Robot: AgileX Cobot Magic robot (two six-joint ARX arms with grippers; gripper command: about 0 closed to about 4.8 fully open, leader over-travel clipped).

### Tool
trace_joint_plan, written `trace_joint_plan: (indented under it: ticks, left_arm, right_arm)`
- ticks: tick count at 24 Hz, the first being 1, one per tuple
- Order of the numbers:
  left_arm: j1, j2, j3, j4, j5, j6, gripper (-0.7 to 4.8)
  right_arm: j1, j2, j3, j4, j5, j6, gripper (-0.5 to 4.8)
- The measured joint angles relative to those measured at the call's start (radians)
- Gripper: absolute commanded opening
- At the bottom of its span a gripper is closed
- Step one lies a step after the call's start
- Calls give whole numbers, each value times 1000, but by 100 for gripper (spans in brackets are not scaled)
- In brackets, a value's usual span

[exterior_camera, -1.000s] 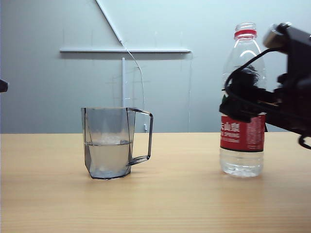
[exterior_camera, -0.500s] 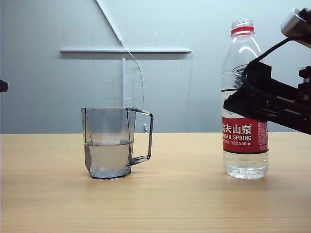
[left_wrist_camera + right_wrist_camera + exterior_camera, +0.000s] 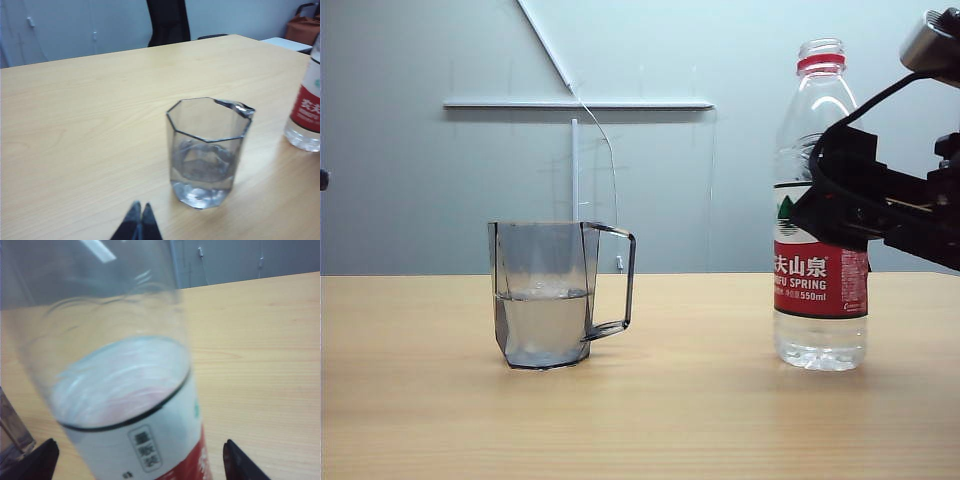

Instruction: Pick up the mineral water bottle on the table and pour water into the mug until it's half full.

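**Bottle upright on the tabletop, right fingers spread around it**

The right arm reached in from the right edge of the exterior view, its black wrist at the height of the label's upper part. The right gripper (image 3: 137,460) had its fingers (image 3: 37,460) wide apart, one on each side of the mineral water bottle (image 3: 820,200), not pressing it. The bottle stood upright on the tabletop (image 3: 670,420), its long axis vertical, its open neck with the red ring pointing up, and a little water in its bottom. The mug (image 3: 545,295) stood well apart to the left, upright, about half full, with its handle toward the bottle. The left gripper (image 3: 139,222) hovered low near the mug with its fingers together.
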Motion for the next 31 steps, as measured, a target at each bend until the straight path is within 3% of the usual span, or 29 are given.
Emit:
trace_joint_plan:
  ticks: [6, 9, 18, 19, 25, 29, 30, 31]
  left_arm:
    - [100, 0, 0, 0, -1, 0, -2]
    - [142, 0, 0, 0, -1, 0, -2]
    - [148, 0, 0, 0, 0, 0, -2]
    - [148, 0, 0, 0, 0, 0, -2]
    - [157, 0, 0, 0, 1, 0, -2]
    - [235, 0, 0, 0, 4, 0, -2]
    - [261, 0, 0, 0, 4, 0, -2]
    - [294, 0, 0, 0, 4, 0, -2]
  right_arm:
    - [19, -28, 0, 0, 32, 0, 479]
    - [92, -52, 0, 0, 113, -1, 479]
    - [323, -53, 0, -1, 412, -30, 479]
    - [386, -57, 0, -1, 485, -32, 479]
    - [566, -99, 0, 2, 665, -34, 479]
    - [663, -145, 0, 4, 766, -42, 479]
    - [696, -159, 0, 5, 793, -59, 442]
    - [726, -168, 0, 5, 823, -84, 307]
